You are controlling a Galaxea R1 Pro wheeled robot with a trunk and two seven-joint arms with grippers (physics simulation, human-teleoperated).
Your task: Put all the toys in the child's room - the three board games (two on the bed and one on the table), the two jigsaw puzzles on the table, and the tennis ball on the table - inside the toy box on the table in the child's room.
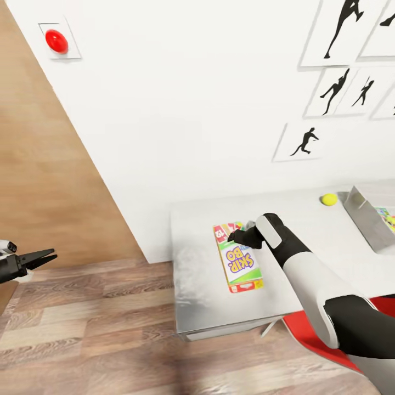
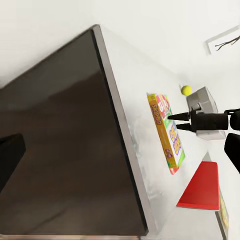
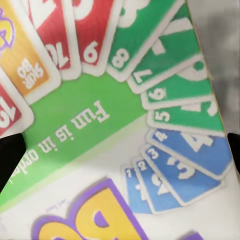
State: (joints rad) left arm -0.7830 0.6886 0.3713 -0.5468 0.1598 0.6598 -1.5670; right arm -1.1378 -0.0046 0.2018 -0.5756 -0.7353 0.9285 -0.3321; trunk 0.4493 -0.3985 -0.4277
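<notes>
- The Skip-Bo game (image 1: 238, 257) lies flat on the table (image 1: 192, 307), left of the toy box (image 1: 366, 219).
- The right gripper (image 1: 230, 237) hovers over it, fingers spread, holding nothing.
- I think it must drop lower and pinch the box.
- The left gripper (image 1: 50, 254) hangs far left, open, empty.

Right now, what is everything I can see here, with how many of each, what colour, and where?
Skip-Bo game: one, red-green-purple, flat on the table near its end.
Tennis ball: one, yellow-green, on the table beside the toy box.
Toy box: one, light grey, on the table.
Table: one, pale grey-white, against the wall.
Silhouette pictures: several, black on white, on the wall.
Red button: one, on the wall.
Red seat: one, by the table.
Right tool: black, open, over the game.
Left tool: black, open, above the floor.
</notes>
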